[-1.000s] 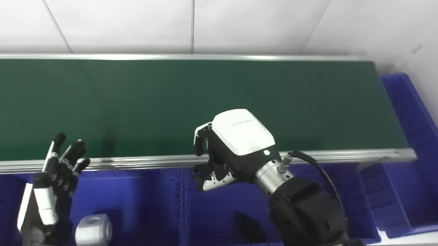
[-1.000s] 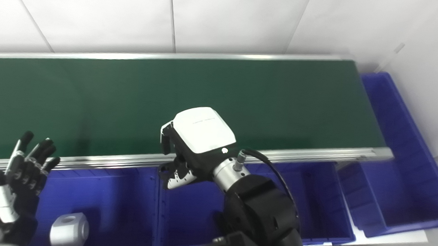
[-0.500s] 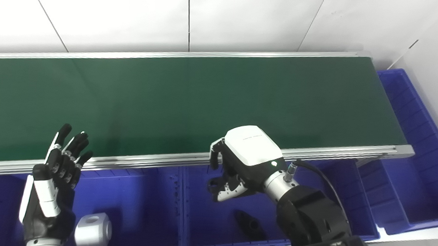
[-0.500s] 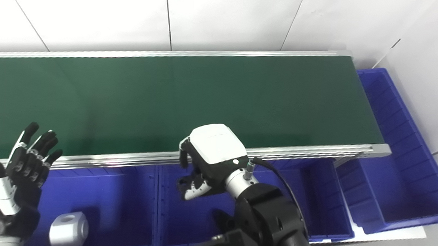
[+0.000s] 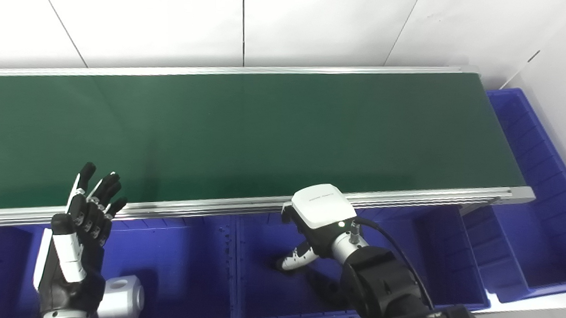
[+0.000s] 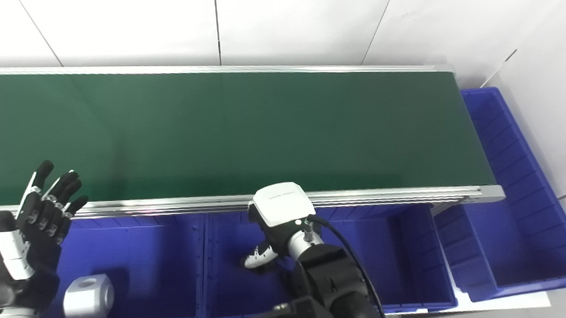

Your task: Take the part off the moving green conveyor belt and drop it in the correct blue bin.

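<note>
1. The left hand (image 5: 78,226) is raised at the near left, palm upright and fingers spread, holding nothing; its fingertips stand over the near rail (image 5: 188,207) of the belt.
2. Just right of that wrist a grey part (image 5: 120,299) with a round hole on top lies in the left bin (image 5: 185,270).
3. The right hand (image 5: 315,228) reaches down into the middle bin (image 5: 256,293), its white back uppermost. Only one light fingertip shows, low near the bin floor (the rest is hidden under the hand), so I cannot tell whether it is spread or closed, or whether it holds anything.
4. A dark shape lies in the shadow beside the right wrist in the middle bin; it is too dark to make out.
5. To the right, past the belt's end, a third, long bin (image 5: 543,192) runs away from the camera.
6. Beyond the bins the green belt (image 5: 265,134) crosses the whole view with no part on it.
7. Farthest is the white panelled wall (image 5: 174,22).
</note>
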`<state>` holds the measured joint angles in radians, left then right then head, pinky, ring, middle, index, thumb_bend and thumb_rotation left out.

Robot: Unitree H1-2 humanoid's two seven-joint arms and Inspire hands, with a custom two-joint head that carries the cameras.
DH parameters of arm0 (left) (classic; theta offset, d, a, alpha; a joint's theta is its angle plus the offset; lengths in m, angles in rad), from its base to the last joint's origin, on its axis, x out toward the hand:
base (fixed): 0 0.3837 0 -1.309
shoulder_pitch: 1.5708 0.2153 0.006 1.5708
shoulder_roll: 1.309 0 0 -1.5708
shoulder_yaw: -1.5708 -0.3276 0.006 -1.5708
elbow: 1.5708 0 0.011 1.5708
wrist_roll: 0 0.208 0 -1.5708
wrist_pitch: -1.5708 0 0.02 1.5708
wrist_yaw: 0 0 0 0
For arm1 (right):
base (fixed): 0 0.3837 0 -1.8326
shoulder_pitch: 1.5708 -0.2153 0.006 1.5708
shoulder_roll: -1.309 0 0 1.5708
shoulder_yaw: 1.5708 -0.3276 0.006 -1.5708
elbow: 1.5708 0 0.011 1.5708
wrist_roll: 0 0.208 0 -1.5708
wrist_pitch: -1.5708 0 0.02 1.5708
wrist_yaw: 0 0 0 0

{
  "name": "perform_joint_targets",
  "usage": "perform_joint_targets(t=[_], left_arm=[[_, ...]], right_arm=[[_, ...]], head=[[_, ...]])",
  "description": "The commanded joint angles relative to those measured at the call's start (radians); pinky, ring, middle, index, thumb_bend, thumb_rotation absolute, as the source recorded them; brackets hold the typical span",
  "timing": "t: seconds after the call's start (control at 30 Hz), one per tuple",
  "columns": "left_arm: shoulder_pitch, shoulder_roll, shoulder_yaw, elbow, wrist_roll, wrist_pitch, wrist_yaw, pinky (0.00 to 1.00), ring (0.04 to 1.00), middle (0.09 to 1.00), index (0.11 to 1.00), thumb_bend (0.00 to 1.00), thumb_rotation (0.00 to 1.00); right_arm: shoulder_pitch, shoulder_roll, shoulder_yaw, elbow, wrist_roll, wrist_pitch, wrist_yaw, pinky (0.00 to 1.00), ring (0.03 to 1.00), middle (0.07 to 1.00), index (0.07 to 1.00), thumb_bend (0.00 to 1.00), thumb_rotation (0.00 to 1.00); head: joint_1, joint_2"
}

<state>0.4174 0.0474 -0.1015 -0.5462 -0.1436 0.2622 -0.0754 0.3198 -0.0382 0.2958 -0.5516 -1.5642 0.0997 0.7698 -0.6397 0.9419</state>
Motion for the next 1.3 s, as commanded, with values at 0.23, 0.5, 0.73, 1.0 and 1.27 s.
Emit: perform_joint_targets(t=[0.23, 0.5, 0.73, 1.0, 1.27], left_arm=[[0.006, -0.003, -0.017, -0.034, 0.015, -0.034, -0.005, 0.87, 0.916, 0.898, 0.975, 0.71, 1.00], [0.029, -0.014, -0.041, -0.005, 0.044, -0.083, -0.002, 0.85, 0.909, 0.894, 0.974, 0.72, 1.00], [0.071, -0.022, -0.093, 0.031, 0.144, -0.183, 0.003, 0.80, 0.878, 0.883, 0.995, 0.72, 1.00], [0.092, -0.028, -0.148, 0.089, 0.294, -0.354, 0.046, 0.80, 0.868, 0.893, 0.968, 0.84, 1.00], [0.116, -0.064, -0.137, 0.151, 0.357, -0.527, 0.123, 0.83, 0.912, 0.934, 1.000, 0.85, 1.00]], right_arm=[[0.009, -0.005, 0.004, -0.020, 0.010, -0.016, 0.012, 0.64, 0.729, 0.786, 0.796, 1.00, 0.76], [0.053, -0.002, -0.021, -0.110, 0.146, 0.000, 0.012, 0.56, 0.676, 0.752, 0.780, 1.00, 0.79], [0.316, 0.266, -0.143, -0.275, 0.860, 0.111, -0.283, 0.51, 0.628, 0.721, 0.756, 0.73, 0.96], [0.462, 0.379, -0.194, 0.041, 1.296, -0.277, -0.607, 0.82, 0.846, 0.901, 0.928, 0.70, 0.99], [0.387, 0.261, -0.201, 0.150, 1.391, -0.397, -0.679, 0.89, 0.904, 0.958, 0.996, 0.74, 0.99]], head=[[0.018, -0.010], [0.110, -0.043], [0.249, -0.092], [0.376, -0.147], [0.482, -0.192]])
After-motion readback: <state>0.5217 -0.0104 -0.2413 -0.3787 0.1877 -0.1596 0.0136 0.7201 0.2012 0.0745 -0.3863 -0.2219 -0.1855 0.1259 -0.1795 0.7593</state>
